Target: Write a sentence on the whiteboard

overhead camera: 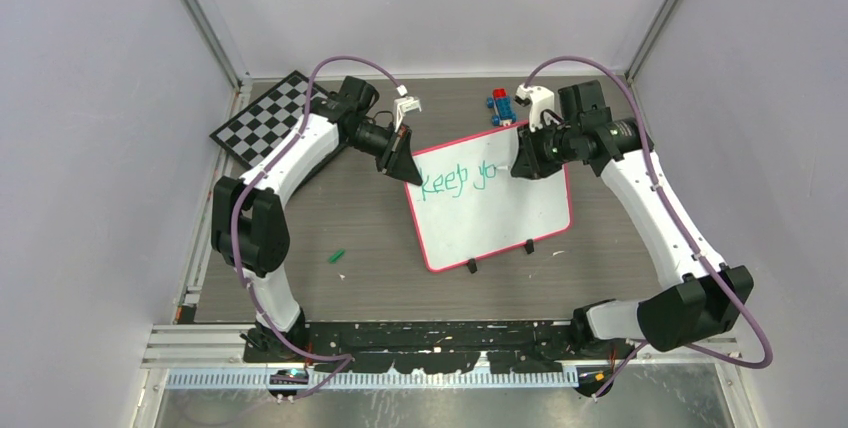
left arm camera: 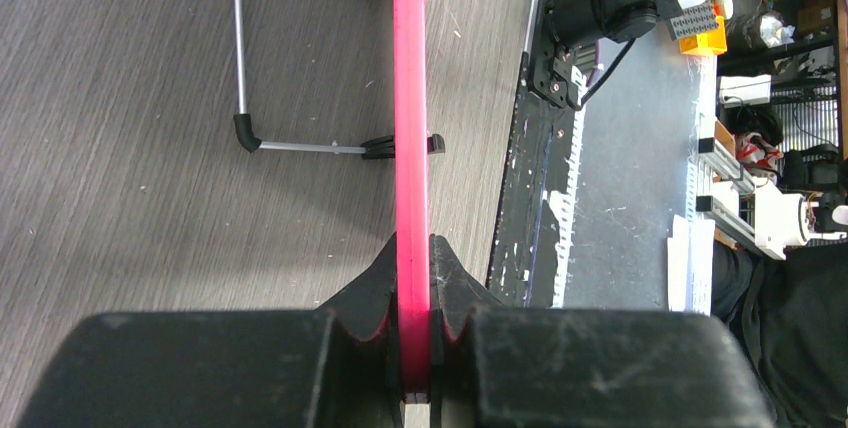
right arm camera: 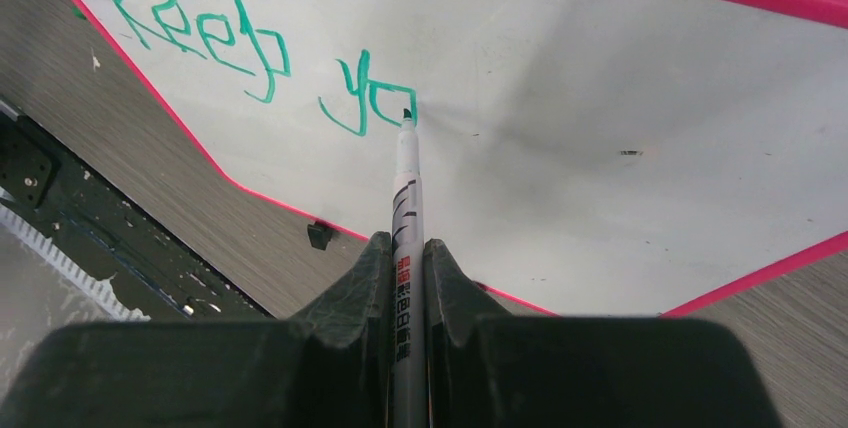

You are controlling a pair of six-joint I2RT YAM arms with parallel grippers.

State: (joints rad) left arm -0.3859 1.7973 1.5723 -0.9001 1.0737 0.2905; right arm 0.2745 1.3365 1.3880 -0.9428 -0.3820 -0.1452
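Left gripper [left arm camera: 411, 248] clamps the whiteboard [overhead camera: 495, 223] by its upper-left rim. Right gripper [right arm camera: 405, 248] pinches a marker [right arm camera: 405, 183], its tip touching the green "keep yo" lettering [right arm camera: 250, 58].

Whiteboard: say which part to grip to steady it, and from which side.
Grip the thin red-pink rim at the whiteboard's far left corner, edge-on from the left, one finger on each face. Its wire stand props it up, so that edge's back is free, but the corner is right next to the green lettering. The left gripper is shut there.
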